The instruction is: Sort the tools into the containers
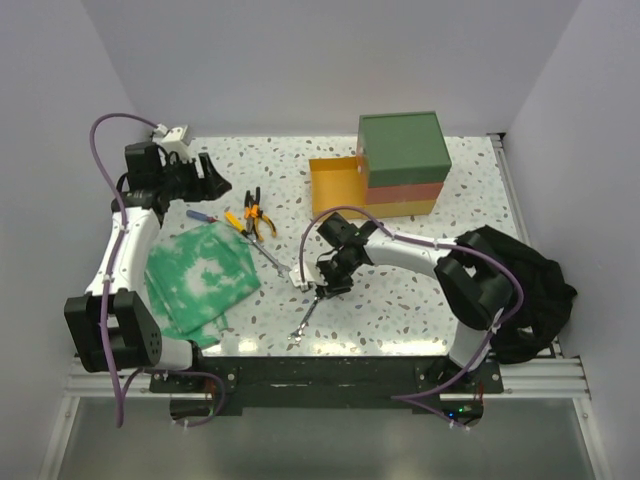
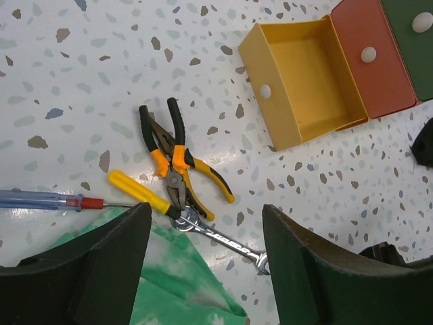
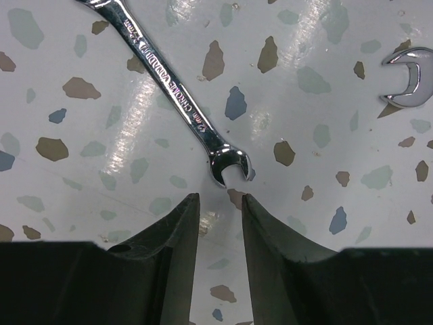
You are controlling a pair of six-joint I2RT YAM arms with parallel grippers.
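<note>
Nothing sorted yet: drawer stack (image 1: 403, 160) has its yellow drawer (image 2: 308, 78) pulled out, bare inside; pliers (image 2: 177, 162) and wrenches (image 3: 177, 101) lie loose on the tabletop (image 1: 470, 220); left tool (image 2: 206, 210) wide open, empty, over the pliers; right tool (image 3: 218, 200) narrowly open, empty, a wrench head just ahead.

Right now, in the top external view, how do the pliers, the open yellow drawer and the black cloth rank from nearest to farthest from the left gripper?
1. pliers: nearest, just to the right of the left gripper and slightly toward the arm bases.
2. yellow drawer: pulled open, farther right, around the middle of the scene.
3. black cloth: farthest, bunched at the far right edge.
</note>
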